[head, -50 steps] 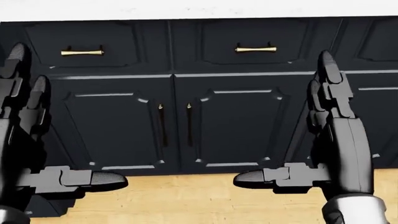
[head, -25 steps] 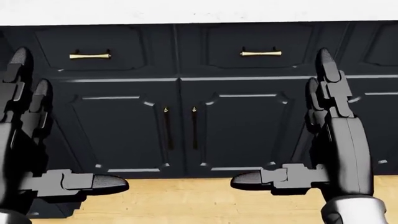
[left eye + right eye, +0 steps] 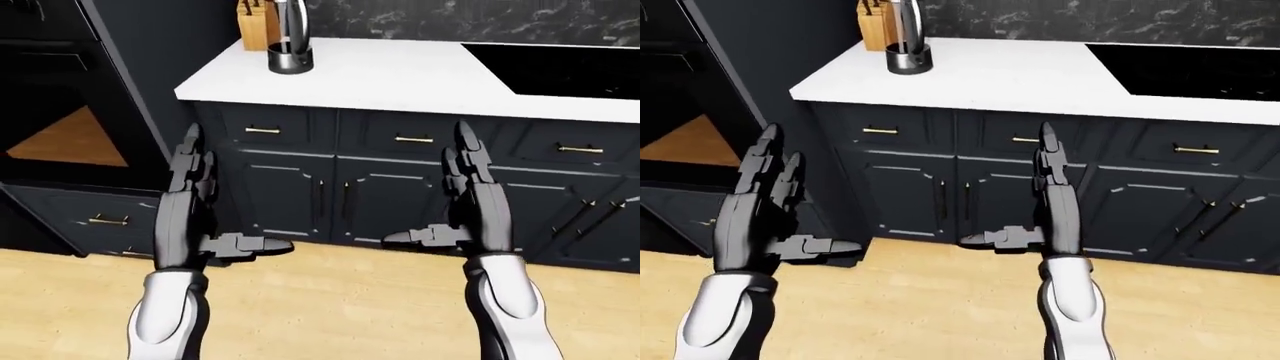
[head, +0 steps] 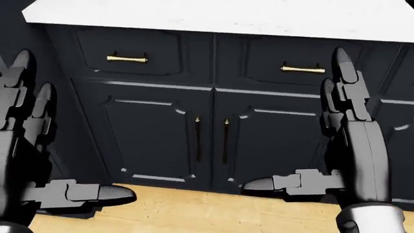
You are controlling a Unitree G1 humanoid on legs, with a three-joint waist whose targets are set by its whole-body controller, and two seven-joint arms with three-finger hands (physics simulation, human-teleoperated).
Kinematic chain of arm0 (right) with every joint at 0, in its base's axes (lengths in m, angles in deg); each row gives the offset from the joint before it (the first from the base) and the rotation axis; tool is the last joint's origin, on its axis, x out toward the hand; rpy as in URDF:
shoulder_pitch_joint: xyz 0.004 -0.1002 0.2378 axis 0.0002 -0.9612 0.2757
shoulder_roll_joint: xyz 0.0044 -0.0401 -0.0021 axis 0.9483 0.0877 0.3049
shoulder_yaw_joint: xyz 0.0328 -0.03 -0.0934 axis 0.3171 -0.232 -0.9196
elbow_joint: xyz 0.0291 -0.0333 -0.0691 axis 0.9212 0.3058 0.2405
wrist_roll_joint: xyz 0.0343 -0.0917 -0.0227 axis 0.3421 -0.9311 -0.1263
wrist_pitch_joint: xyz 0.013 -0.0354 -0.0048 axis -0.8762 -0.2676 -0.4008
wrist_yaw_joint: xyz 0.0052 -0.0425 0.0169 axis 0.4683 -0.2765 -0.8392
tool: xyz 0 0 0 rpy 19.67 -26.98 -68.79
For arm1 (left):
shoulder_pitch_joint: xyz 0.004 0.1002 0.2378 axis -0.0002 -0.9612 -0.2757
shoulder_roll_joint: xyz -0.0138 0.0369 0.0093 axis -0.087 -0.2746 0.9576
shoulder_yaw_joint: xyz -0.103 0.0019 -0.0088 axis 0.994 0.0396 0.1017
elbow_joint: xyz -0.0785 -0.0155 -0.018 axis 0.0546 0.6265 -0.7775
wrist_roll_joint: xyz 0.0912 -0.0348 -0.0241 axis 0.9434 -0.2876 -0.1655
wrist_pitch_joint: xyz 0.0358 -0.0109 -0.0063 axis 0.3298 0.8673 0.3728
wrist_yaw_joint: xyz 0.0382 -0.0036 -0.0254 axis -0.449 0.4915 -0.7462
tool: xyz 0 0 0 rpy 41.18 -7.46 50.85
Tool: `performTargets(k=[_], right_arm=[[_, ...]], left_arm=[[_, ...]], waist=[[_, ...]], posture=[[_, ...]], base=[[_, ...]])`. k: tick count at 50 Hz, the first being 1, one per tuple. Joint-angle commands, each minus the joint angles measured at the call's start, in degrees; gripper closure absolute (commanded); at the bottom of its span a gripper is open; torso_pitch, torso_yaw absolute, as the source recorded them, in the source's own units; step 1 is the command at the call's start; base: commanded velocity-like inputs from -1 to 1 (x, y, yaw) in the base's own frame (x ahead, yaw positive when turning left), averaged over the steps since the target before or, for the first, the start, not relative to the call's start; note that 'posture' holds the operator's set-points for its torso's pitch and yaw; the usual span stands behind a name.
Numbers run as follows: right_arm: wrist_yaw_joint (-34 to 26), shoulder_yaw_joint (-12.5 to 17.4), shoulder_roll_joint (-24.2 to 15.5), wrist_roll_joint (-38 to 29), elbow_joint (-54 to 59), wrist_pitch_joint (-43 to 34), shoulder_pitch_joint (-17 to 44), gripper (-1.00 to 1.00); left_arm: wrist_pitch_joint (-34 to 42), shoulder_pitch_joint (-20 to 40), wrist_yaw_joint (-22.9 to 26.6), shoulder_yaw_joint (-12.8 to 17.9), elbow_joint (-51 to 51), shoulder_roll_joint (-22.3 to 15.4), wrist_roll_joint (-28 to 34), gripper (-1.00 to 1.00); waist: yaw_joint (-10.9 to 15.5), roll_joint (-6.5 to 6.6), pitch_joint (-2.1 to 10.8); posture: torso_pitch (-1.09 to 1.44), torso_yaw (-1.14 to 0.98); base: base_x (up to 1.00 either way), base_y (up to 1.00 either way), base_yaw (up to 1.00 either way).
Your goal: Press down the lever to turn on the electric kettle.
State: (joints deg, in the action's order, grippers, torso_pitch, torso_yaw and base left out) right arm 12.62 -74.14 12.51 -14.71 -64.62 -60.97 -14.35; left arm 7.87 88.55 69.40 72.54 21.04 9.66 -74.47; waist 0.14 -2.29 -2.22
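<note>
The steel electric kettle point(image 3: 290, 41) on its black base stands at the white counter's point(image 3: 400, 75) far-left corner, both the left hand point(image 3: 190, 217) and the right hand point(image 3: 470, 210) spread and empty.

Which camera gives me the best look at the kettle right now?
The left-eye view: the kettle stands on the white counter near the knife block, top cropped. The right-eye view shows nearly the same. The head view shows only cabinets.

One kettle point(image 3: 291, 41) and one knife block point(image 3: 258, 24) stand on one white counter point(image 3: 400, 79) (a single dark cooktop point(image 3: 555, 69) set in it); two hands show, left point(image 3: 185, 217) and right point(image 3: 475, 214).
</note>
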Motion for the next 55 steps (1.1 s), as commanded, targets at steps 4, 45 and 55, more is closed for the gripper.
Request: performTargets(k=[4,45,55], right_arm=[[-0.1,-0.6,0.2,0.4,-1.9,1.7,0.8,-1.00],[-1.6,-0.9,-0.2,0.4,-4.4,1.4,1.7,-1.00],[-1.6,-1.4,0.0,-0.2,-4.2,1.6,1.6,-1.00]], left_arm=[[-1.6,1.2,-0.1,0.6,-1.3,-0.4,0.0,-1.00],[1.0,2.8,0.0,1.3,-3.5,-1.0,-0.6,-1.00],[0.5,2.5,0.1,1.5,-3.2,-1.0,-0.8,-1.00]], waist=[[-0.1,1.68,1.48],[-0.1,3.33,0.26],[0.4,4.29,0.55]], posture=[[0.00,0.00],[0.00,0.00],[0.00,0.00]], base=[[0.00,0.00,0.00],[0.07,0.00,0.00],[0.16,0.00,0.00]])
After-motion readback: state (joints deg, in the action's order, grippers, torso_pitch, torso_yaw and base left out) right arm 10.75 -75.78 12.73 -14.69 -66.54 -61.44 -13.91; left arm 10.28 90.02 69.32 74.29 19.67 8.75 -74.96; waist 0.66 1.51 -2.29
